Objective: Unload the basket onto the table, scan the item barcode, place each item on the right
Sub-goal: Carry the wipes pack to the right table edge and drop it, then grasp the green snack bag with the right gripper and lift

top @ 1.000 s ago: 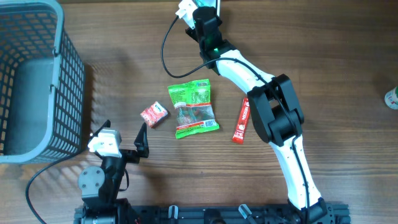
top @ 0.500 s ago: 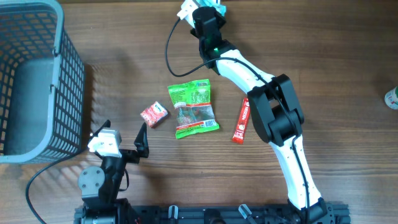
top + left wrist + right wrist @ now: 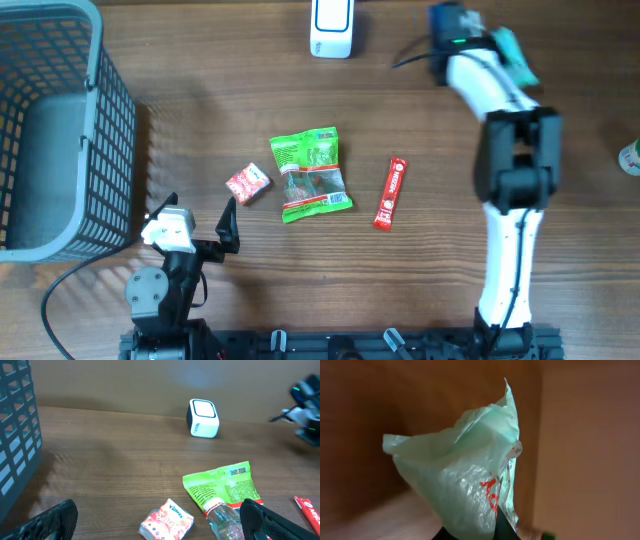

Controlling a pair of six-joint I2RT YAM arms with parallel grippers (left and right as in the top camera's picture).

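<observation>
I pinch the pale green packet (image 3: pixel 465 475) in the right gripper (image 3: pixel 497 43) and carry it to the right, away from the scanner (image 3: pixel 331 25); left gripper (image 3: pixel 197 214) gapes.

A dark brown wood-grain counter (image 3: pixel 560 250) fills the overhead view, its grain running left to right. In the left wrist view a plain brown wall (image 3: pixel 110 380) rises behind its far edge. Light is soft and leaves a pale sheen on the wood.
</observation>
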